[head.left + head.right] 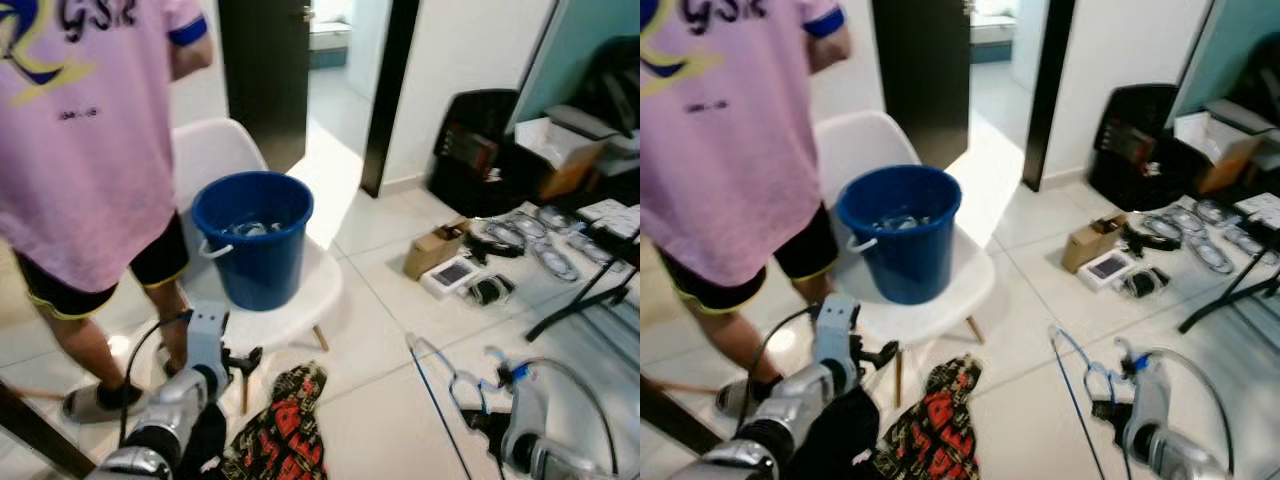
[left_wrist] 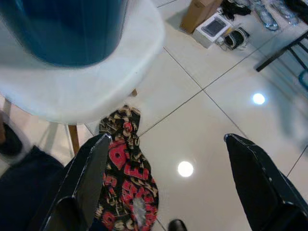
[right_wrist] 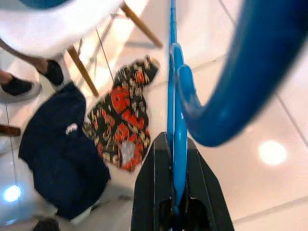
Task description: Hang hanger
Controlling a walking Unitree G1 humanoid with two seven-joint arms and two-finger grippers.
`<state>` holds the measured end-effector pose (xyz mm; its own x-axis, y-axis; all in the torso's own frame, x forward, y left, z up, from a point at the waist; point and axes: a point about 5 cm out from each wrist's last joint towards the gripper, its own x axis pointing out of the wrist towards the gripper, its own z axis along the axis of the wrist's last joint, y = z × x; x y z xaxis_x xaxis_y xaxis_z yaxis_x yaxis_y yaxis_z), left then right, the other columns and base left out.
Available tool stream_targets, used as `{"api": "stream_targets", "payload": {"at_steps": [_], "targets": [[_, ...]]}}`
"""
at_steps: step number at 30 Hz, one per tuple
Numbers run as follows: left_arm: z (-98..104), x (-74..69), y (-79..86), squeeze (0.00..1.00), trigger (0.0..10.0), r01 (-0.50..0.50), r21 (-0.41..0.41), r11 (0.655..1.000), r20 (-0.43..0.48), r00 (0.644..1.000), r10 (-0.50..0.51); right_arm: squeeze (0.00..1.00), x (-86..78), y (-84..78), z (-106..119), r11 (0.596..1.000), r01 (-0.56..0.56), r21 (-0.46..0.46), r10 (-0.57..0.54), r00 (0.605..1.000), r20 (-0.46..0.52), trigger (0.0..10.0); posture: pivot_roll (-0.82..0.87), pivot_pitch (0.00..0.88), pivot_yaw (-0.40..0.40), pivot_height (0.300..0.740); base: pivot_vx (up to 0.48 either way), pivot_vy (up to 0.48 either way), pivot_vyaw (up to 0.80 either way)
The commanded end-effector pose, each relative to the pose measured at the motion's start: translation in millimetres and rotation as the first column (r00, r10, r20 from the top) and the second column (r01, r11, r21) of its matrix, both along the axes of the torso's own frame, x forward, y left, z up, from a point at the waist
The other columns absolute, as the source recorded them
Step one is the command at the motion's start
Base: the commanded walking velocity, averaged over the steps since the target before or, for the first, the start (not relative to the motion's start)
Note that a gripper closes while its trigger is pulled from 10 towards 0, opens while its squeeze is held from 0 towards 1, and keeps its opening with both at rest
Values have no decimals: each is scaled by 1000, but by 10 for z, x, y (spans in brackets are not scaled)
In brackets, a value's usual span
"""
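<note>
A blue hanger is clamped between the fingers of my right gripper, which is shut on it low over the tiled floor at the right. The same hanger shows as a thin blue wire with its hook in the left eye view. My left gripper is open with nothing between its fingers. It hangs just in front of a white chair, above a red patterned garment lying on the floor.
A blue bucket stands on the white chair. A person in a pink shirt stands close at the left. A dark navy garment lies beside the patterned one. Boxes, cables and a black stand's legs clutter the right floor.
</note>
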<state>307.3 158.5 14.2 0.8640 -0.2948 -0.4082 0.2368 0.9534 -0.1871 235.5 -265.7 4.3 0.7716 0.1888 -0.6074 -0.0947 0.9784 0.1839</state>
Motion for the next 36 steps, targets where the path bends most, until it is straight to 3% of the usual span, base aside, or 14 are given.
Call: {"api": "stream_targets", "payload": {"at_steps": [1,3,9,11,16,26,28,36], "targets": [[-133,-106,36,0,10000,-47,-18,999,-71,996,46,0,-2,63,-49,1000,-21,-22,20,1000,-6,10000,-51,0,-26,740,0,-409,0],[-310,-291,119,0,10000,-81,-26,996,-144,987,76,0,42,169,-91,999,-38,-26,38,999,10,10000,-53,0,-27,740,0,-433,0],[-465,-506,266,0,10000,-97,-21,995,-201,975,91,0,65,198,-102,998,-51,-39,52,998,27,10000,-50,0,-32,740,0,-451,0],[-465,-506,266,0,10000,-97,-21,995,-201,975,91,0,65,198,-102,998,-51,-39,52,998,27,10000,-50,0,-32,740,0,-465,0],[-640,-735,178,0,10000,-92,-22,996,-256,963,83,0,76,187,-139,993,-63,-103,66,997,28,10000,-54,0,-28,740,0,-464,0],[-676,-765,10,0,10000,-74,-29,997,-262,963,63,0,70,163,-149,987,-77,-141,82,996,30,10000,-55,0,-28,740,0,-464,0],[-679,-753,-150,0,10000,-63,-35,997,-265,963,51,0,60,146,-161,981,-88,-171,94,995,26,10000,-56,0,-29,740,0,-465,800],[-664,-718,-392,0,10000,-48,-42,998,-272,962,34,0,45,149,-198,971,-120,-205,125,992,14,10000,-55,0,-33,740,0,-464,464]]}}
